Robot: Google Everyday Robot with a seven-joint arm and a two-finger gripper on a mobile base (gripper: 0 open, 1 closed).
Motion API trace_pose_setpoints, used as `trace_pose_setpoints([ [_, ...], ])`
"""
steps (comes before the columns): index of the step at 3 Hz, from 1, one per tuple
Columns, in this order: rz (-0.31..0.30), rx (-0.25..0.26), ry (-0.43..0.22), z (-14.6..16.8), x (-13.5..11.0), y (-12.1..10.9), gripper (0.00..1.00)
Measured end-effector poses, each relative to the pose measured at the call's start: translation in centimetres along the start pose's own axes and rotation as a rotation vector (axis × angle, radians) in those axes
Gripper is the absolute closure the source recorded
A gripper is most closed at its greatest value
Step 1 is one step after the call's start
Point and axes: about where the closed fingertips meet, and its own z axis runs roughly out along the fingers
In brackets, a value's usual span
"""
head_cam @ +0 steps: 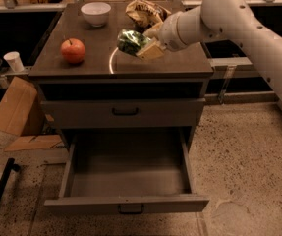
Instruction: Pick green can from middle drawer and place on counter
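Note:
My gripper [141, 42] is shut on the green can [130, 41], a dented shiny can, and holds it over the middle of the counter [86, 63], above the thin white circle line. The white arm reaches in from the right. The middle drawer [126, 171] is pulled open below, its flat grey floor bare, with a small dark handle at the front.
On the counter stand a red apple [72, 50] at the left, a white bowl [96, 13] at the back and a tan wrinkly snack bag [145, 11] just behind the can. A cardboard piece [15, 107] and a white cup [14, 61] are at the left.

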Motion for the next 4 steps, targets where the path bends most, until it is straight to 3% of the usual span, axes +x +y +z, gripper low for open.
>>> trace_pose_setpoints([
  [1, 0.045, -0.010, 0.013, 1.5, 1.2, -1.0, 1.00],
  [2, 0.080, -0.031, 0.016, 3.1, 2.3, -1.7, 0.81],
  [3, 0.108, -0.059, 0.015, 4.5, 3.3, -2.2, 0.50],
  [4, 0.117, -0.072, 0.011, 5.0, 3.6, -2.4, 0.27],
])
